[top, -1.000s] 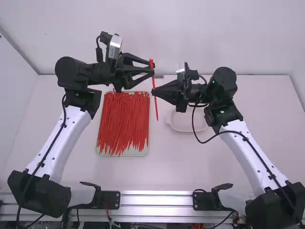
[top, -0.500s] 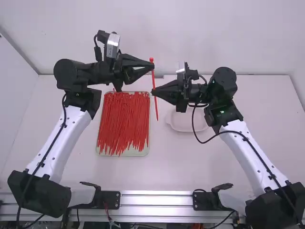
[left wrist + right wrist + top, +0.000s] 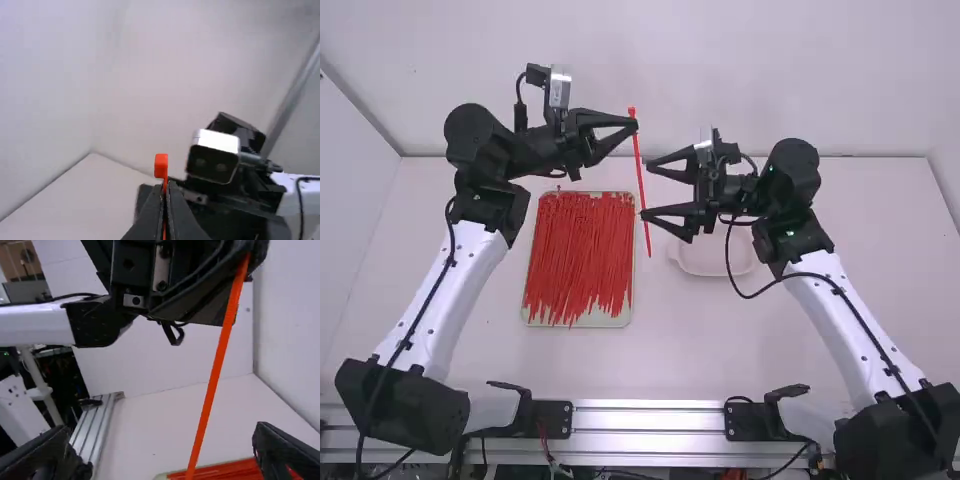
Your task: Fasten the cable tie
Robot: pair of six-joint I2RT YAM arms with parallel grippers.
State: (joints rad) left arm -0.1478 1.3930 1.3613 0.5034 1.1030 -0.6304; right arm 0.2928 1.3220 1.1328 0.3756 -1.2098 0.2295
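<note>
A single red cable tie [image 3: 642,190] hangs upright above the table, its head at the top. My left gripper [image 3: 632,126] is shut on it just under the head; in the left wrist view the fingers [image 3: 150,210] press the strap below the head of the cable tie [image 3: 161,165]. My right gripper [image 3: 644,190] is open, one finger on each side of the hanging strap, neither touching it. In the right wrist view the cable tie [image 3: 215,370] runs down between the spread fingers [image 3: 285,452], and the left gripper [image 3: 175,275] grips it higher up.
A tray [image 3: 529,316] holding several red cable ties [image 3: 580,255] lies under the left arm. A white bowl [image 3: 710,258] sits on the table below the right gripper. A back wall stands close behind both grippers.
My right gripper, shut at the strap before, has opened wide. The left gripper has moved a little with the tie and tilted back.
</note>
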